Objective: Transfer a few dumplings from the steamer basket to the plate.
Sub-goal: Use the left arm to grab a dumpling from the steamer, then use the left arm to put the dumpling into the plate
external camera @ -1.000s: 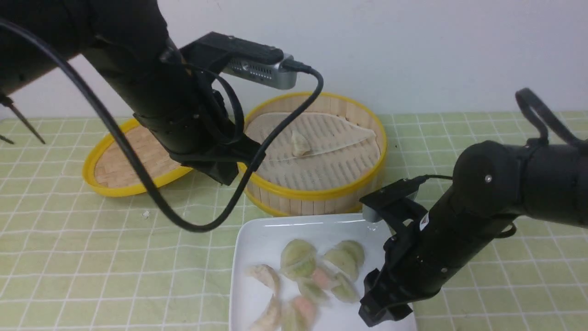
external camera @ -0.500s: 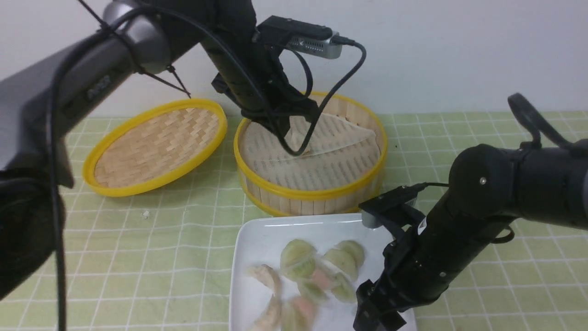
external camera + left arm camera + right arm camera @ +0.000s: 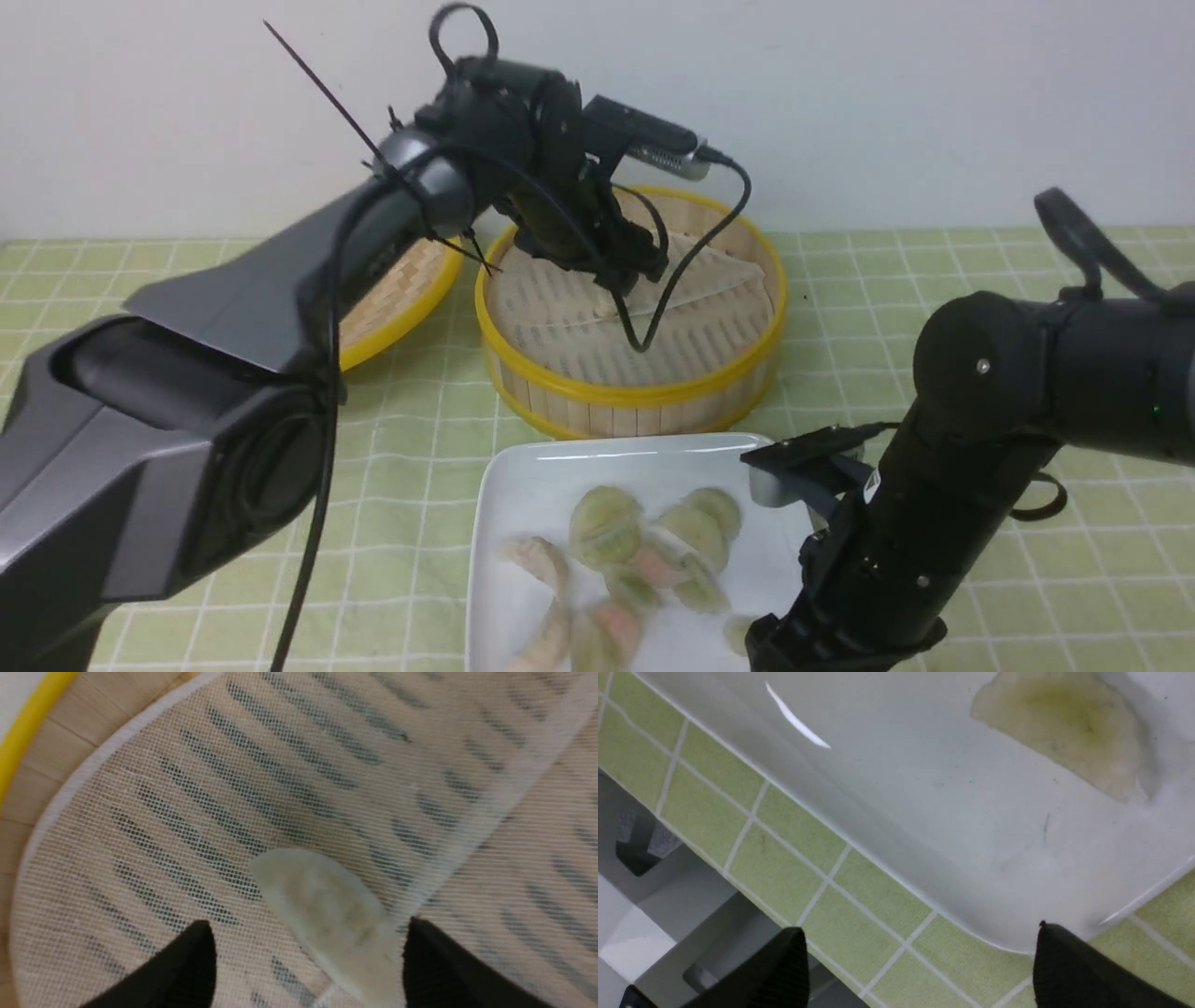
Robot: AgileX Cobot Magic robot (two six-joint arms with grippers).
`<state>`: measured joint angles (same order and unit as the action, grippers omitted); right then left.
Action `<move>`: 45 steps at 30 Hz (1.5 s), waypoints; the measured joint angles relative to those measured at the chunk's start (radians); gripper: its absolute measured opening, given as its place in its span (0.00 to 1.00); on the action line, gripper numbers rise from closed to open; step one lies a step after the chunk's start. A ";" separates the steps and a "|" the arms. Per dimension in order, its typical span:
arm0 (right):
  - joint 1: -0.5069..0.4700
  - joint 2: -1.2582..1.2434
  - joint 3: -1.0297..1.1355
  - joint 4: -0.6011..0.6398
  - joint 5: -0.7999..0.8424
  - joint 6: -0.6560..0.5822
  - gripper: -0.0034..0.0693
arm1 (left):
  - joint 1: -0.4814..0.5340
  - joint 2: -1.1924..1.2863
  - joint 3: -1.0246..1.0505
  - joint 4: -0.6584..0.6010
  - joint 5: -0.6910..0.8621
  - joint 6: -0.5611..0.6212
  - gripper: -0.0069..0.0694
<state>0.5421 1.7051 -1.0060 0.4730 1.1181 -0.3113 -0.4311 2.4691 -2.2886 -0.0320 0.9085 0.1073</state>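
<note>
The steamer basket (image 3: 644, 397) stands at the back centre with its whitish liner (image 3: 196, 812) folded across. One pale dumpling (image 3: 327, 900) lies on the liner. My left gripper (image 3: 308, 924) is lowered into the basket and open, with this dumpling between its fingers and nearer one fingertip (image 3: 420, 942). The white plate (image 3: 527, 485) sits in front of the basket and holds several dumplings (image 3: 607, 527). My right gripper (image 3: 920, 931) is open and empty over the tablecloth at the plate's near right corner, close to a greenish dumpling (image 3: 1064, 728).
The shallow woven lid (image 3: 411, 280) lies left of the basket, partly hidden behind my left arm (image 3: 280, 289). A green checked cloth (image 3: 934, 271) covers the table. The table's near edge (image 3: 714, 868) shows just beside the right gripper.
My left arm reached forward into the basket and its jaws opened around the dumpling. My right gripper opened fully and drew back toward the plate's near corner, where another dumpling now lies.
</note>
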 joint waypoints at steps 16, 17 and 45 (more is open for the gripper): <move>0.000 -0.418 0.000 0.000 0.048 0.004 0.76 | 0.000 0.057 -0.028 -0.030 -0.001 -0.037 0.43; 0.000 -0.451 0.002 -0.007 0.049 0.004 0.75 | 0.000 0.057 -0.041 -0.030 0.017 -0.037 0.43; 0.000 -1.318 0.006 -0.727 0.056 0.645 0.03 | -0.083 -0.647 0.402 -0.175 0.341 -0.029 0.43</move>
<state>0.5421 0.3872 -0.9996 -0.2537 1.1740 0.3339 -0.5144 1.8219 -1.8863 -0.2066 1.2498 0.0778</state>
